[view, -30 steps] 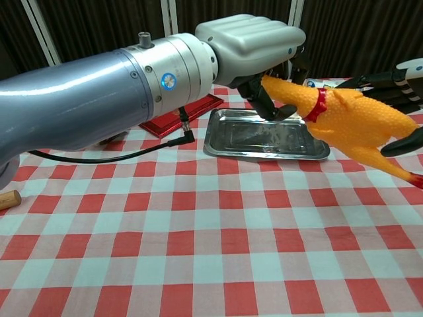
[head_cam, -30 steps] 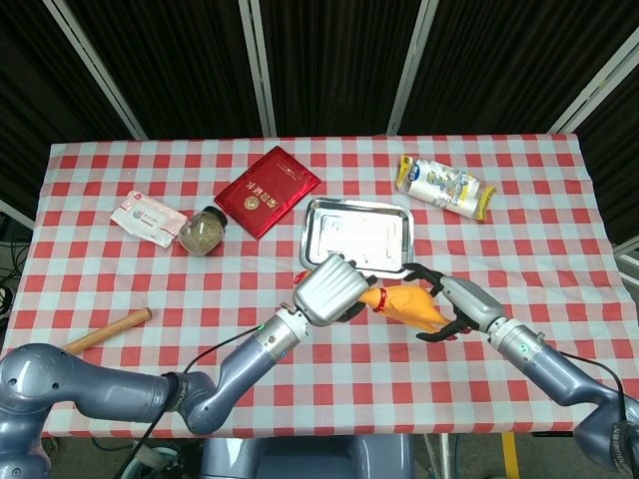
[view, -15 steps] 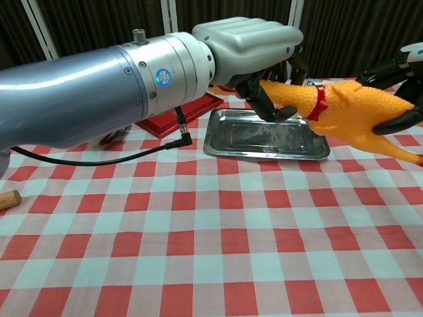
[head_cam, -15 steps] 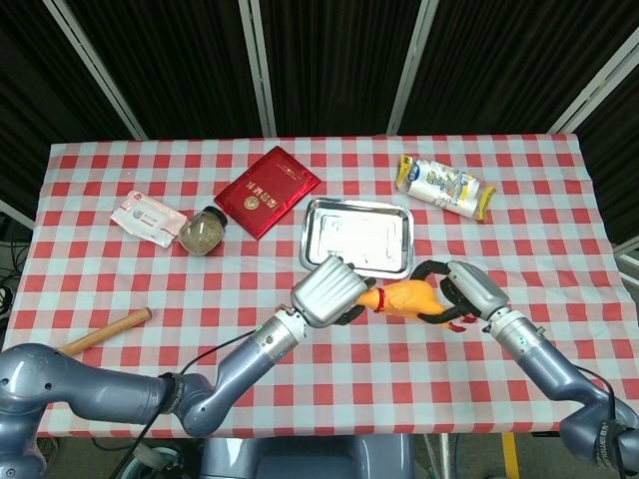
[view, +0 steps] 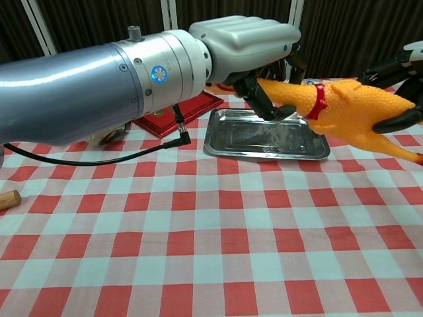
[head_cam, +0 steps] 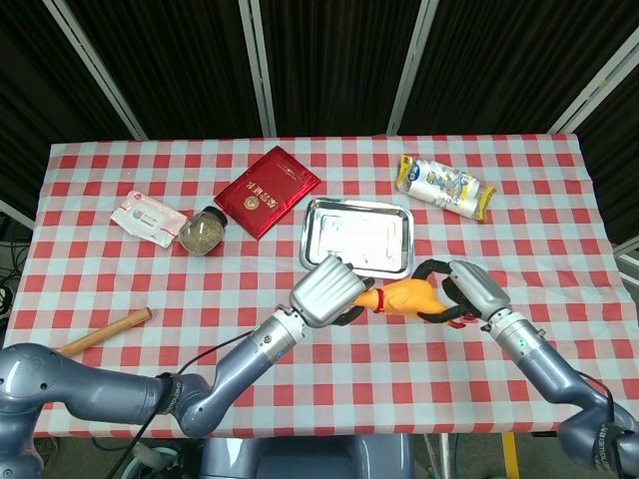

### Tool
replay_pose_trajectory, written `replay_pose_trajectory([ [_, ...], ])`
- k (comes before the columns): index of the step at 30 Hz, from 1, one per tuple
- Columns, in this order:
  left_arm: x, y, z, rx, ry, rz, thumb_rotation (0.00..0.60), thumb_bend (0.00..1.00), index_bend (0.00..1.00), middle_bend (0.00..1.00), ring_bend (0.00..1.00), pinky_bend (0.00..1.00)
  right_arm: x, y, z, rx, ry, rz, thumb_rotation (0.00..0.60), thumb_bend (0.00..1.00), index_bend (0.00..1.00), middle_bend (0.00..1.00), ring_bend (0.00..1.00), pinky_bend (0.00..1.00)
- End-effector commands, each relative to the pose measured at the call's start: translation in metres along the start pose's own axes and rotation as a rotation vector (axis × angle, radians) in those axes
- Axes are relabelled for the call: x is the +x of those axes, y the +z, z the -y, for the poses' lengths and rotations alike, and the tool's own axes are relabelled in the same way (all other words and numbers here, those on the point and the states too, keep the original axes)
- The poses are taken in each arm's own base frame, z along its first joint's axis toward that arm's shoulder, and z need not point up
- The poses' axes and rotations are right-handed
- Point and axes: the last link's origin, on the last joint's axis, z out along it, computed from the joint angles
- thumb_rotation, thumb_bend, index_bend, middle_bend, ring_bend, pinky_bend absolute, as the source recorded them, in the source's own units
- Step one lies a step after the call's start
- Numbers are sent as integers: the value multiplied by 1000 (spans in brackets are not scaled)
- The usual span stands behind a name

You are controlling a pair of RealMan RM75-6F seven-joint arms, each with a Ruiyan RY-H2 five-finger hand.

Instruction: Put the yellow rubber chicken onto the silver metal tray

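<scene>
The yellow rubber chicken hangs in the air above the checked worktop, just in front of the silver metal tray and not on it; both hands grasp it. The left hand wraps its fingers around the head and neck end, beside the red collar; the right hand curls its dark fingers about the body end; the chicken lies roughly level between them. Further back on the worktop lie a red booklet, a small jar, a white packet and a printed plastic bag; a wooden stick rests near the left edge.
</scene>
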Motion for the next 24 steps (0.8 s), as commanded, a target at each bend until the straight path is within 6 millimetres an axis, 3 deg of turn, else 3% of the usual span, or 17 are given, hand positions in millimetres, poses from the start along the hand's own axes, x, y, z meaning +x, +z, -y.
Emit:
replay_pose_trajectory([
  [1, 0, 0, 1, 3, -3, -4, 600, 632, 608, 675, 578, 653, -2, -5, 0, 4, -17, 38, 600, 282, 133, 377, 327, 452],
  [3, 0, -1, 2, 5, -6, -9, 600, 632, 608, 675, 578, 653, -2, -8, 0, 9, -20, 58, 600, 201, 13, 181, 133, 296],
  [6, 0, -1, 4, 6, -14, -17, 600, 631, 608, 675, 578, 653, -2, -11, 0, 20, -26, 73, 600, 122, 0, 17, 3, 143],
  [10, -1, -3, 6, 5, -28, -29, 600, 632, 608, 675, 578, 653, 0, -15, 0, 38, -9, 66, 600, 87, 0, 0, 0, 64],
  [18, -3, -10, 14, 2, -64, -53, 600, 632, 608, 675, 578, 653, 7, -24, -4, 48, 4, 31, 600, 86, 0, 0, 0, 62],
  [24, -9, -14, 36, 45, -114, -88, 600, 631, 608, 676, 578, 653, 22, -37, -19, 13, 26, -33, 600, 85, 0, 0, 0, 62],
])
